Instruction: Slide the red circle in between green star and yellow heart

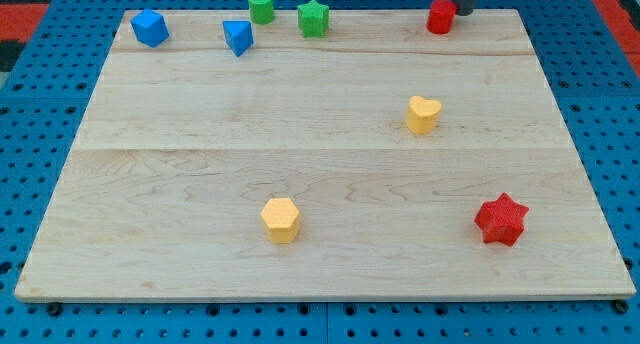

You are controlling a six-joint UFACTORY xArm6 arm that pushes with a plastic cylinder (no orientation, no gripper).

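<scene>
The red circle [440, 16] stands at the top edge of the wooden board [200, 164], right of centre. My tip [466, 11] is just to its right, close to or touching it; the rod enters from the view's top. The green star [313, 19] sits on the top edge, well left of the red circle. The yellow heart [423, 115] lies below the red circle, in the board's right half.
A green circle [261, 5] is left of the green star. Two blue blocks [238, 36] [150, 28] sit at the top left. A yellow hexagon [281, 220] is at bottom centre. A red star [501, 220] is at bottom right.
</scene>
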